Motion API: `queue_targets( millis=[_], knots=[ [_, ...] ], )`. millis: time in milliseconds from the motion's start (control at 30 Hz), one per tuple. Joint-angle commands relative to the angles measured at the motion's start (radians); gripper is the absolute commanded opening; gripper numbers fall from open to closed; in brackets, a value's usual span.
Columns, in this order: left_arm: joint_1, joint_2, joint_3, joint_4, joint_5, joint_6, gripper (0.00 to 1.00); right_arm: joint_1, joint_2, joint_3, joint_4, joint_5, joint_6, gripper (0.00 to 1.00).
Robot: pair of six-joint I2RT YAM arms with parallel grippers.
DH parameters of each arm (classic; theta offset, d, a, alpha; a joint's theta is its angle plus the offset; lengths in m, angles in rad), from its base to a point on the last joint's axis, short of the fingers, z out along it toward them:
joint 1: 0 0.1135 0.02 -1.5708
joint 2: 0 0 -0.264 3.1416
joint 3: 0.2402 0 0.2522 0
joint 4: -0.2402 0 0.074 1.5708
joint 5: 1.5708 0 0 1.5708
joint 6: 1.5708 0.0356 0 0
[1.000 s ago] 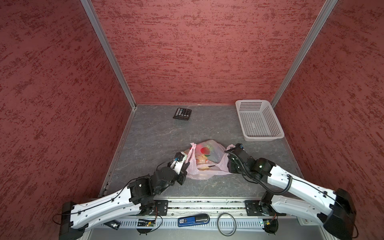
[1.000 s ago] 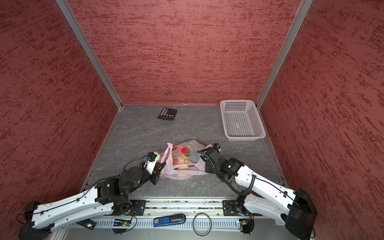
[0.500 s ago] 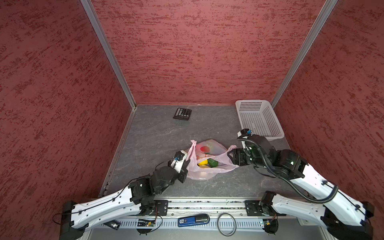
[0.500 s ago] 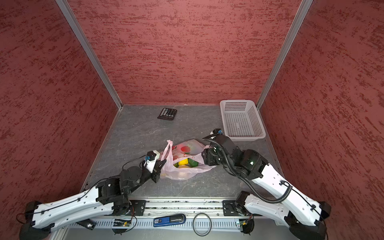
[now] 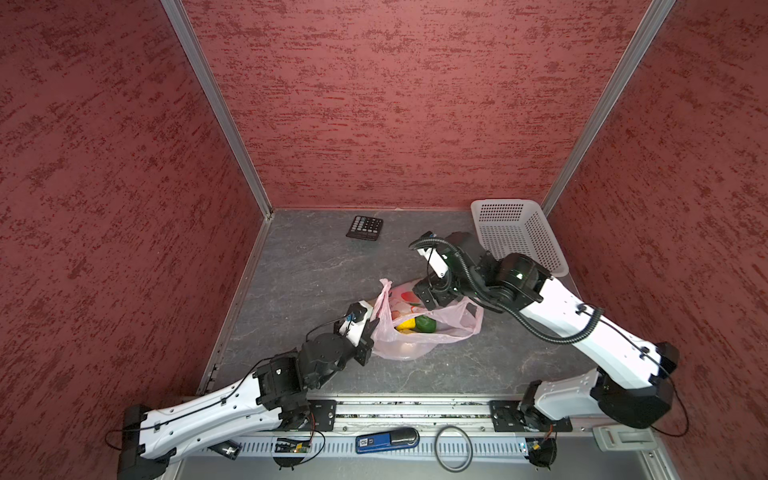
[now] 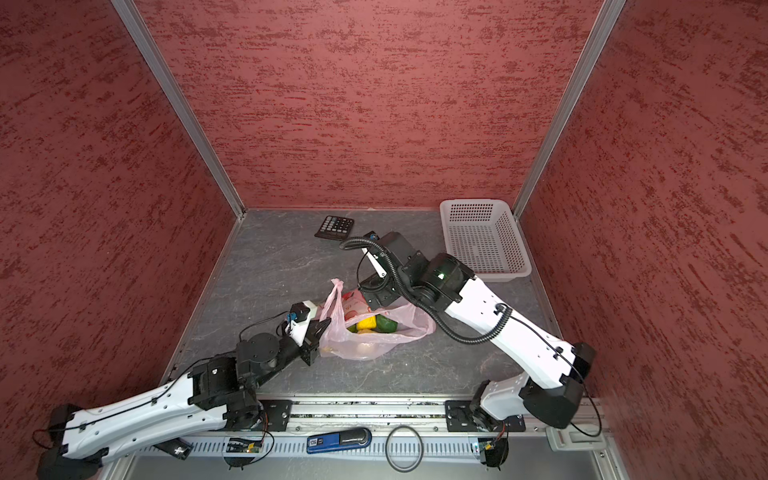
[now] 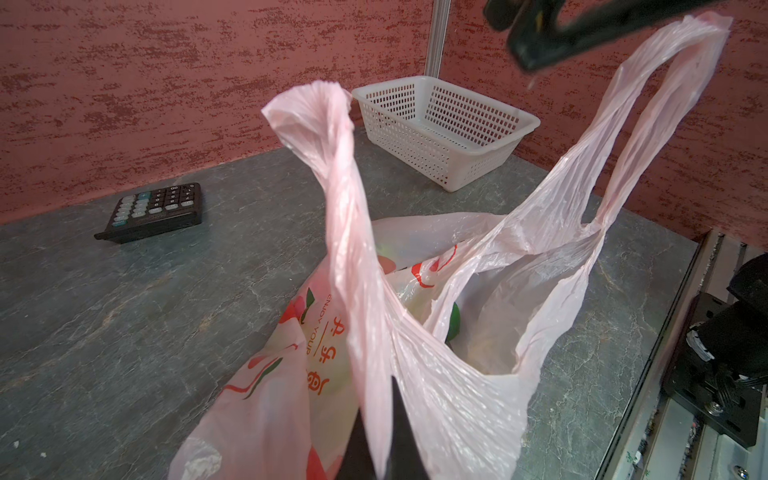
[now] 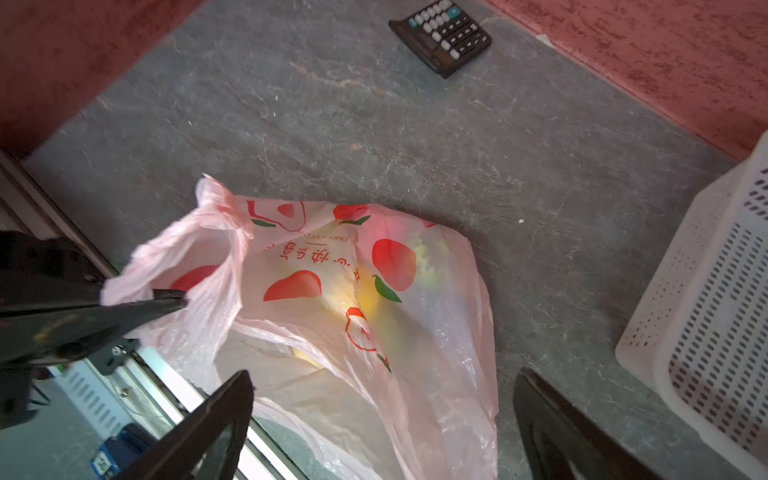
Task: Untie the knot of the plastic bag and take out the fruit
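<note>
Bag point(image 5: 415, 347) sits mid-counter point(image 5: 307, 270), a little toward 6 o'clock. Basket point(image 5: 505, 203) is at 2 o'clock, calculator point(image 5: 365, 227) at 11.

Left hand point(image 5: 372, 327) is clamped tight on one handle loop at the bag's 9 o'clock side. Right hand point(image 8: 382, 374) hovers over the 1 o'clock side, fingers spread wide, nothing between them.

I find no knot. The loops stand apart, so I judge it undone. Fruit point(image 5: 409, 324) lies inside the bag.

Risks:
- Right hand going in may snag the free loop point(image 7: 648, 124) or press film over the mouth. The bag would then drag instead of giving up fruit.
- A hard pull by the left hand could slip or tear the thin film, or tip fruit toward the 6 o'clock rail point(image 5: 415, 409).

Views:
- Left wrist alone shows both loops separate. I cannot tell whether the free loop catches on the dark shape point(image 7: 582, 29) above it.
- Both top views show yellow and green pieces in the open mouth; right wrist gives only colour smears through film.
</note>
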Motion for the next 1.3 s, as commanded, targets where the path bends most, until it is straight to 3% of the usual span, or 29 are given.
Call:
queue_targets(
  millis=[0,133,433,533,567,633,700,1000,1267],
  knots=[
    [-0.001,-0.018,0.001,0.007,-0.004,0.004,0.0,0.008,0.02,-0.077,0.044,-0.066,-0.132,0.98],
    [-0.002,-0.022,-0.005,0.01,-0.003,-0.006,0.0,0.009,0.025,-0.18,0.133,-0.124,-0.148,0.99],
    [-0.002,-0.022,-0.013,0.029,0.006,0.002,0.0,0.012,0.11,-0.273,0.278,-0.137,-0.191,0.98],
    [-0.003,-0.025,-0.016,0.025,0.009,-0.004,0.0,0.012,0.156,-0.295,0.355,-0.11,-0.189,0.92],
    [-0.003,-0.029,-0.018,0.025,0.01,-0.007,0.0,0.012,0.171,-0.307,0.381,-0.092,-0.186,0.83],
    [-0.003,-0.036,-0.021,0.027,0.011,-0.011,0.0,0.004,0.186,-0.327,0.424,-0.04,-0.168,0.37],
    [-0.003,-0.038,-0.022,0.032,0.015,-0.007,0.0,-0.029,0.183,-0.341,0.448,-0.033,-0.125,0.0],
    [0.003,0.021,0.008,0.06,0.021,0.058,0.0,-0.213,0.004,-0.396,0.391,0.179,0.043,0.0],
    [0.053,0.101,0.07,0.044,0.048,0.094,0.03,-0.367,-0.105,-0.433,0.293,0.219,0.133,0.0]
  ],
)
